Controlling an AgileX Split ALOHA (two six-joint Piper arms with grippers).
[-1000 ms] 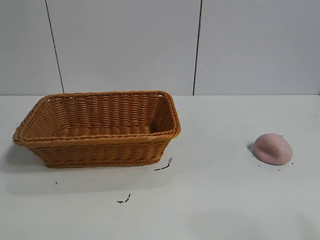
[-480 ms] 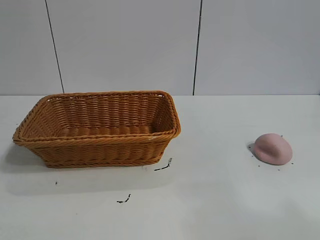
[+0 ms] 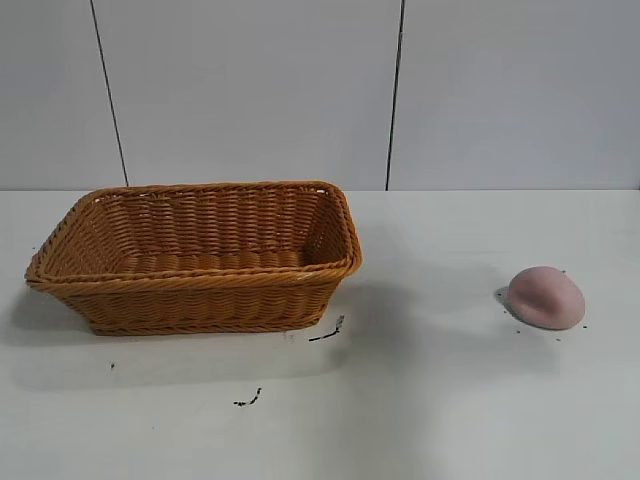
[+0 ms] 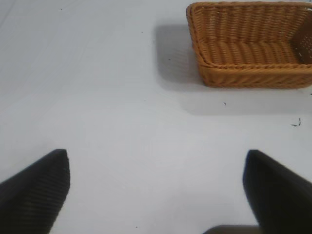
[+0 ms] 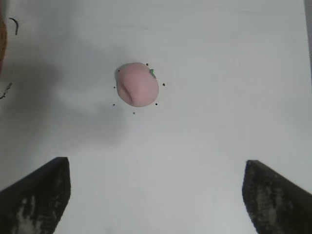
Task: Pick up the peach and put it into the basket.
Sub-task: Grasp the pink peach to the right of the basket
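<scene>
The pale-pink peach (image 3: 545, 297) lies on the white table at the right in the exterior view. The right wrist view shows it (image 5: 139, 84) with a small green leaf, ahead of my right gripper (image 5: 156, 195), which is open, empty and above the table, well apart from it. The orange-brown wicker basket (image 3: 200, 300) stands empty at the left. The left wrist view shows the basket (image 4: 253, 73) far ahead of my open, empty left gripper (image 4: 156, 195). Neither gripper shows in the exterior view.
Small black marks (image 3: 325, 333) lie on the table in front of the basket, another (image 3: 248, 400) nearer the front edge. Tiny dark specks ring the peach. A grey panelled wall (image 3: 400, 90) stands behind the table.
A soft shadow has spread over the table between the basket and the peach. The peach and the basket have not moved.
</scene>
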